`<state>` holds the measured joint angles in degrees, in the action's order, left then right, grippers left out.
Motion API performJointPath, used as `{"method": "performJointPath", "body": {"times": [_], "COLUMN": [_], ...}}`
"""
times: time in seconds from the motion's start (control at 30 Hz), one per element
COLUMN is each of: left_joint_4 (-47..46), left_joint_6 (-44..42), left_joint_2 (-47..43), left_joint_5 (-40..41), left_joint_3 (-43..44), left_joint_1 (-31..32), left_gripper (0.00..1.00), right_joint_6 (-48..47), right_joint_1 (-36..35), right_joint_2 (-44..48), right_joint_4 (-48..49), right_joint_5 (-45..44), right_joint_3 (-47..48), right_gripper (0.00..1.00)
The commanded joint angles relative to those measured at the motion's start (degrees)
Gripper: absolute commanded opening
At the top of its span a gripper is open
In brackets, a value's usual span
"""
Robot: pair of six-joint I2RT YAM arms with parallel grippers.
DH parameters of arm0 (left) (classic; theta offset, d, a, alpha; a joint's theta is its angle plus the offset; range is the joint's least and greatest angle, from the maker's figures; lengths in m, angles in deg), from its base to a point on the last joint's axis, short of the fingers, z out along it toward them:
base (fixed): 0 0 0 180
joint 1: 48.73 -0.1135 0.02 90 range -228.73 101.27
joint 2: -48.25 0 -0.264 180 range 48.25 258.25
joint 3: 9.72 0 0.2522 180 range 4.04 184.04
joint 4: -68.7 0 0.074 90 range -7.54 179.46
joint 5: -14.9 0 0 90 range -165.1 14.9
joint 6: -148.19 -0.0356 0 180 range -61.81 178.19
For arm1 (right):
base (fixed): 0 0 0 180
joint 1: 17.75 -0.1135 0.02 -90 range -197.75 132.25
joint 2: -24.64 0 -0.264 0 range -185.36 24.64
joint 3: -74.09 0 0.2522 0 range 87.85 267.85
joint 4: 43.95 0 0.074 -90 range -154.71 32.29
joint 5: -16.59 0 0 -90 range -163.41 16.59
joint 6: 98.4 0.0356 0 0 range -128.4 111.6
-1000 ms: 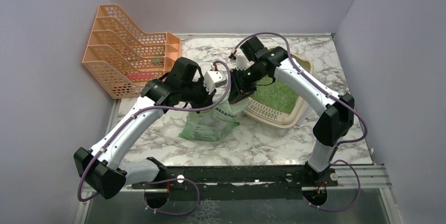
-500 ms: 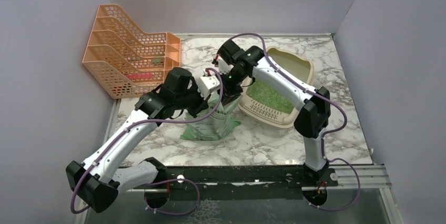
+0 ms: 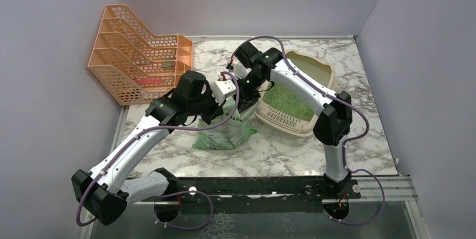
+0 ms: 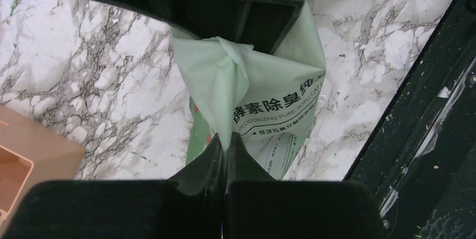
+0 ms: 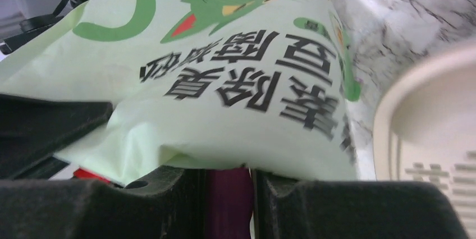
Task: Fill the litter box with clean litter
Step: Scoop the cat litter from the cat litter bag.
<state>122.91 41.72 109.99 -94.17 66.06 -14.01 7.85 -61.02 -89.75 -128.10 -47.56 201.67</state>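
The pale green printed litter bag [image 3: 227,129] stands on the marble table, left of the beige litter box [image 3: 328,73]. Green clean litter [image 3: 289,101] covers part of the box floor. My left gripper [image 3: 223,94] is shut on the bag's twisted top fold; in the left wrist view its jaws [image 4: 225,138] pinch the bag [image 4: 264,93]. My right gripper [image 3: 245,94] sits just right of it, pressed against the bag's upper side. In the right wrist view it [image 5: 227,171] is partly open around a magenta thing [image 5: 227,200], with the bag [image 5: 224,82] lying over its fingertips.
An orange mesh file rack [image 3: 137,54] stands at the back left. The litter box rim [image 5: 426,121] is close to the right of the right gripper. The dark front rail [image 4: 426,138] runs beside the bag in the left wrist view.
The right arm swung a little left at the bag's top. The left arm drew back a little with the bag held. Little has moved in the last half second.
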Motion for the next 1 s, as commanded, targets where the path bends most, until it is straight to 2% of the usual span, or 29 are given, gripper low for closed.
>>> {"method": "performJointPath", "body": {"times": [0.0,0.1,0.2,0.43,0.57,0.7,0.83,0.97], "left_joint_4": [-4.18,-4.39,-4.97,-6.05,-8.17,-9.56,-9.41,-8.98], "left_joint_6": [0.4,0.32,-0.09,-0.31,-1.91,-3.57,-6.9,-7.8], "left_joint_2": [-0.05,0.12,0.03,0.18,1.6,6.37,10.54,10.97], "left_joint_5": [-2.85,-1.98,-1.07,-1.37,-6.63,-13.32,-14.67,-14.09], "left_joint_3": [-0.23,-0.94,-1.85,-0.99,1.57,7.78,13.07,12.93], "left_joint_1": [0.44,0.44,0.44,0.44,0.44,0.65,1.6,1.74], "left_gripper": [0.0,0.0,0.0,0.0,0.0,0.0,0.0,0.0], "right_joint_6": [-5.03,-6.28,-6.23,-3.43,-2.69,-0.57,1.83,3.43], "right_joint_1": [-1.03,-0.97,-0.67,4.32,6.9,7.23,7.31,7.31], "right_joint_2": [-9.95,-15.0,-13.68,-1.31,6.38,13.44,18.96,18.41], "right_joint_4": [2.53,-1.56,0.97,11.95,15.78,18.12,18.08,11.54], "right_joint_5": [11.61,9.45,12.44,22.65,25.91,23.44,18.81,10.6], "right_joint_3": [1.32,8.7,8.31,-2.34,-8.44,-16.72,-22.7,-22.7], "right_gripper": [0.01,0.01,0.01,0.01,0.01,0.01,0.01,0.01]}}
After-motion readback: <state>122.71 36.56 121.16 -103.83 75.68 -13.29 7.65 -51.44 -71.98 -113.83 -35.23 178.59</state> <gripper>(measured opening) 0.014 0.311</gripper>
